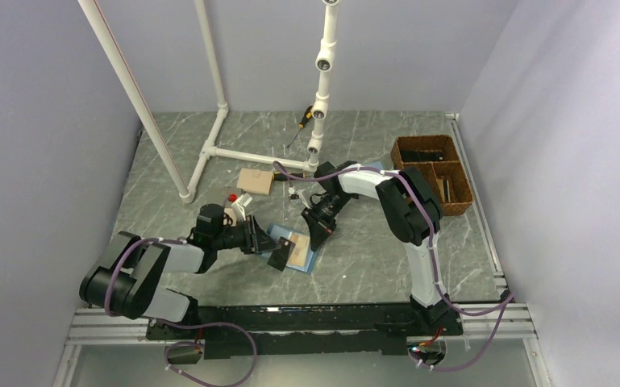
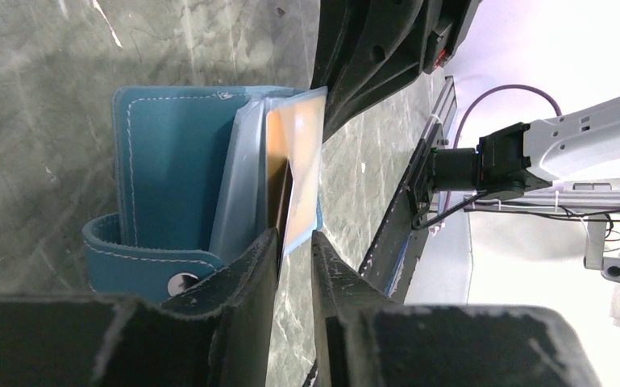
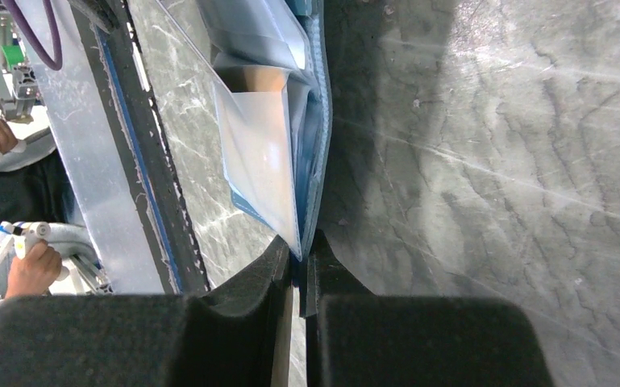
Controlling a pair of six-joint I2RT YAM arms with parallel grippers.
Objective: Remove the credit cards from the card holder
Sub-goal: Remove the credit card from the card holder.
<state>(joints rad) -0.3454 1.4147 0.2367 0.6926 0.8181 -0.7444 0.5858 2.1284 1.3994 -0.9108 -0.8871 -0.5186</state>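
The dark teal card holder [image 1: 307,263] lies open on the marble table, its snap strap [image 2: 149,262] curled toward me in the left wrist view. A black credit card stands up out of its pale blue inner pockets, with a peach face lying flat in the pocket beneath it. My left gripper [image 2: 294,246] is at the card's lower corner. Its jaws stand slightly apart, and table shows through the gap. My right gripper [image 3: 300,262] is shut on the card holder's blue edge [image 3: 317,121] and holds that side up, beside the pale peach face [image 3: 262,157].
A brown wicker basket [image 1: 434,171] stands at the back right. A white pipe frame [image 1: 218,153] rises at the back, with a tan block [image 1: 255,181] and a small red-and-white item [image 1: 239,201] near it. A black rail [image 1: 306,316] runs along the near edge.
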